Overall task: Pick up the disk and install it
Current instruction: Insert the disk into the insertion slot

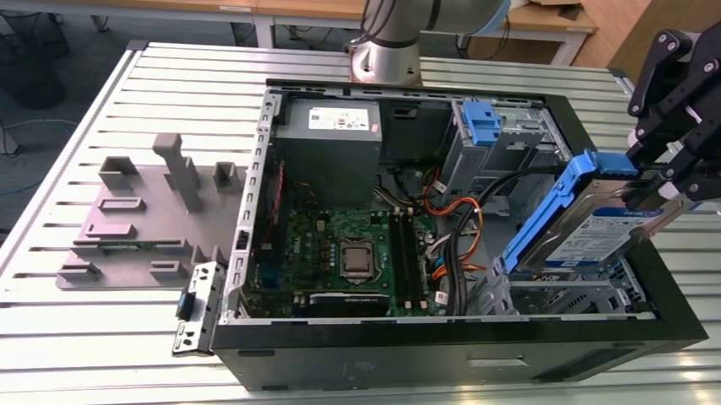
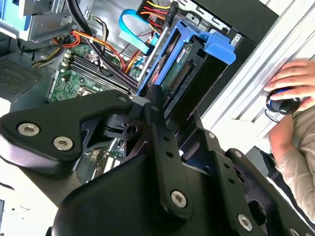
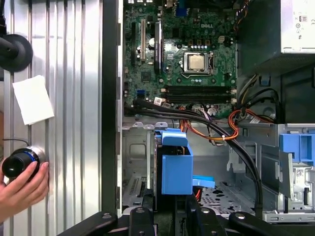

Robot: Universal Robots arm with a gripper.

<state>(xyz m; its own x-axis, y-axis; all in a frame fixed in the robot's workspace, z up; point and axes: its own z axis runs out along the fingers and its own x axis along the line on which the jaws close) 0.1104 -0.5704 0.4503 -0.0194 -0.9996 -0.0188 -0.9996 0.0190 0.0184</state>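
The disk (image 1: 588, 226) is a silver-grey drive with a white-and-blue label and blue carrier rails. It hangs tilted on edge over the drive cage (image 1: 563, 295) at the front corner of the open computer case, on the exterior view's right. My black gripper (image 1: 651, 196) is shut on its upper end. In the second wrist view the disk (image 2: 183, 61) stands between the fingers (image 2: 155, 105), connector side showing. In the first wrist view its blue carrier (image 3: 176, 166) sits just beyond the gripper (image 3: 170, 219), above the cage floor.
The open case (image 1: 451, 337) holds a motherboard (image 1: 338, 245), a grey power supply (image 1: 338, 122), cable bundles (image 1: 468, 219) and a fixed blue bracket (image 1: 482, 125). A grey fixture (image 1: 147, 219) lies on the slatted table. A person's hand (image 3: 22, 184) rests on a round knob beside the case.
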